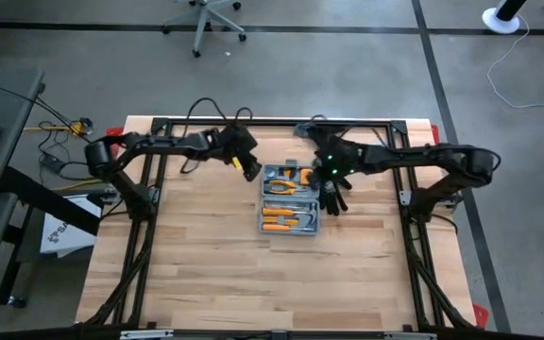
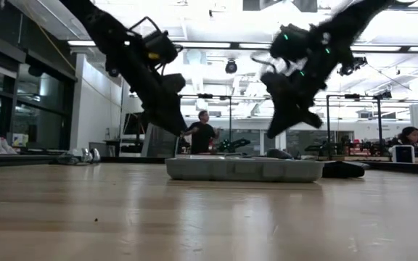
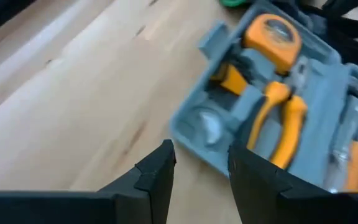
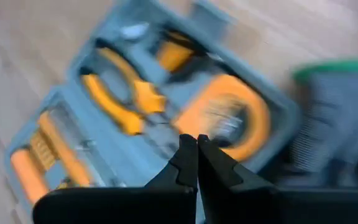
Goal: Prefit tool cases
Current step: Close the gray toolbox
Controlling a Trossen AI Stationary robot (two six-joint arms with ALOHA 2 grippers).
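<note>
Tool case [image 3: 272, 118] open beyond parted, empty left gripper [image 3: 201, 171] fingers, orange pliers [image 3: 278, 124] inside, right gripper [image 4: 196, 146] fingers pinched shut above its tape measure [image 4: 225, 121], empty.

My left tool [image 3: 201, 180] and right tool [image 4: 197, 163] are both black. The tool case [image 1: 289, 199] is grey-blue, holding orange-handled tools [image 3: 281, 121] and an orange tape measure [image 3: 272, 34]. The gloves [image 1: 333, 195] are black, and the desk [image 1: 215, 274] is pale striped wood.

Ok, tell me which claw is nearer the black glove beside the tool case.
Right. The right claw hangs shut over the tape measure, beside the black glove, at the tool case's right edge; the left claw sits across the case, off its far left corner.
</note>
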